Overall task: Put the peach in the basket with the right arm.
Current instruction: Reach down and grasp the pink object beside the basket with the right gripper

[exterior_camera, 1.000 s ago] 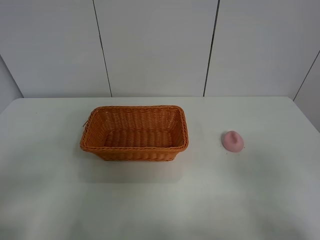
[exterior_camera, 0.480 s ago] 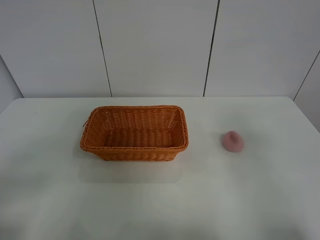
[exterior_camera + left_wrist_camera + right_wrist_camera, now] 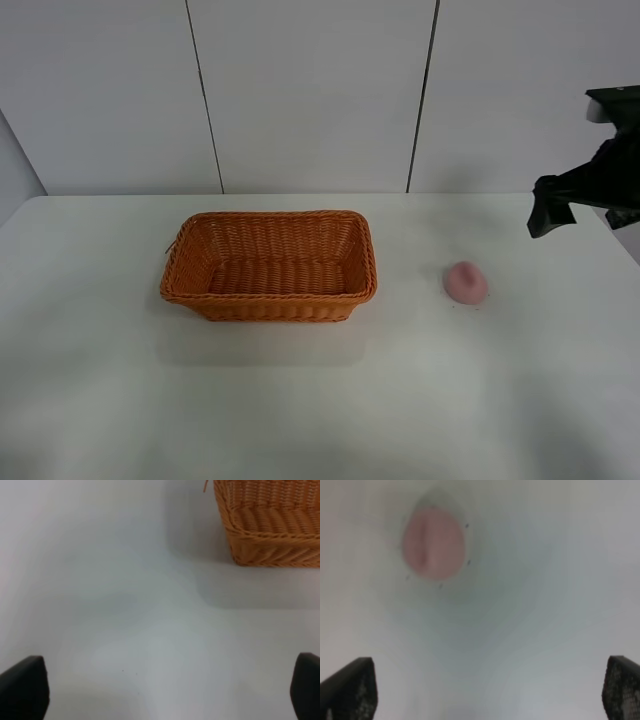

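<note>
Pale wall panels stand behind a white surface [image 3: 300, 400] that carries just two things. The right arm [image 3: 592, 178] hangs above its far right edge. In the wrist view the right claw [image 3: 485, 690] is spread wide with nothing between its fingers. The peach [image 3: 466, 282] lies on the surface ahead of and below this claw, nearer the line of one finger than the other, so I am not yet centred on it.

I judge the peach light, with a matte skin that should not slip. It is rounded, though, so a nudge from one finger could roll it, and it may give if squeezed hard. I would straddle its widest part, low down and on either side of the crease, and close gently.

The wicker basket [image 3: 270, 297] sits beyond the peach from the right claw, well apart from it, and I see nothing inside. Its flared sides leave a wide mouth for the drop.

The left claw [image 3: 165, 687] is also spread and holds nothing, with one corner of the basket ahead of it.
</note>
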{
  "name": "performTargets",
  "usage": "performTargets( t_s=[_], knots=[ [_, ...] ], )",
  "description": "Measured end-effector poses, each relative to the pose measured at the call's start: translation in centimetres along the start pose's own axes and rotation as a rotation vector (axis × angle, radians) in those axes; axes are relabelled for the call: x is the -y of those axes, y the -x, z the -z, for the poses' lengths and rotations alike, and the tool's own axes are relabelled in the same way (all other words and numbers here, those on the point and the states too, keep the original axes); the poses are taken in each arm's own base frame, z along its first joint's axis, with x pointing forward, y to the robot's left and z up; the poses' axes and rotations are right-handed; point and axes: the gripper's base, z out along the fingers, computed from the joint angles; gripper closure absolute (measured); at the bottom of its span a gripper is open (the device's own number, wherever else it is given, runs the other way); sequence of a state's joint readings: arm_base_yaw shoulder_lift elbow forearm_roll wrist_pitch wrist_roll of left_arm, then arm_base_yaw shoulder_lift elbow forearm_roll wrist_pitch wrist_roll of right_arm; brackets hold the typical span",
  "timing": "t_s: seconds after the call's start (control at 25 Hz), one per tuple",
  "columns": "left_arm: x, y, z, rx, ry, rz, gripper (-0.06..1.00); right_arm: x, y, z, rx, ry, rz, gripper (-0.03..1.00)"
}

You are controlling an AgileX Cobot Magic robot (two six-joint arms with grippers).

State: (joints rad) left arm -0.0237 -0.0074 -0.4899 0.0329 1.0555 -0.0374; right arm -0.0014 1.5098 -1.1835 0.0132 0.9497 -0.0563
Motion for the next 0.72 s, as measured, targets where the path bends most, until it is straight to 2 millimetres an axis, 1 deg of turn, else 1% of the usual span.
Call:
performTargets(
  t_s=[0.04, 0.08, 0.12, 0.16, 0.24, 0.36, 0.48, 0.56, 0.72],
  knots=[
    [0.0, 0.0, 0.0, 0.000, 0.000, 0.000, -0.05, 0.1, 1.2, -1.3, -0.021, 0.000, 0.000, 0.28],
    [0.0, 0.0, 0.0, 0.000, 0.000, 0.000, -0.05, 0.2, 3.0, -3.7, -0.055, 0.003, -0.001, 0.28],
    [0.0, 0.0, 0.0, 0.000, 0.000, 0.000, -0.05, 0.2, 4.0, -4.5, -0.059, 0.007, -0.004, 0.28],
    [0.0, 0.0, 0.0, 0.000, 0.000, 0.000, -0.05, 0.2, 4.8, -5.9, -0.087, 0.012, -0.006, 0.28],
    [0.0, 0.0, 0.0, 0.000, 0.000, 0.000, -0.05, -0.4, 5.9, -7.7, -0.126, 0.022, 0.008, 0.28],
    [0.0, 0.0, 0.0, 0.000, 0.000, 0.000, -0.05, -2.3, 6.4, -10.3, -0.181, 0.043, 0.053, 0.28],
    [0.0, 0.0, 0.0, 0.000, 0.000, 0.000, -0.05, -3.9, 6.0, -12.4, -0.242, 0.063, 0.081, 0.28],
    [0.0, 0.0, 0.0, 0.000, 0.000, 0.000, -0.05, -4.4, 5.7, -13.6, -0.276, 0.078, 0.078, 0.28],
    [0.0, 0.0, 0.0, 0.000, 0.000, 0.000, -0.05, -4.7, 5.4, -15.4, -0.297, 0.098, 0.062, 0.28]
  ],
)
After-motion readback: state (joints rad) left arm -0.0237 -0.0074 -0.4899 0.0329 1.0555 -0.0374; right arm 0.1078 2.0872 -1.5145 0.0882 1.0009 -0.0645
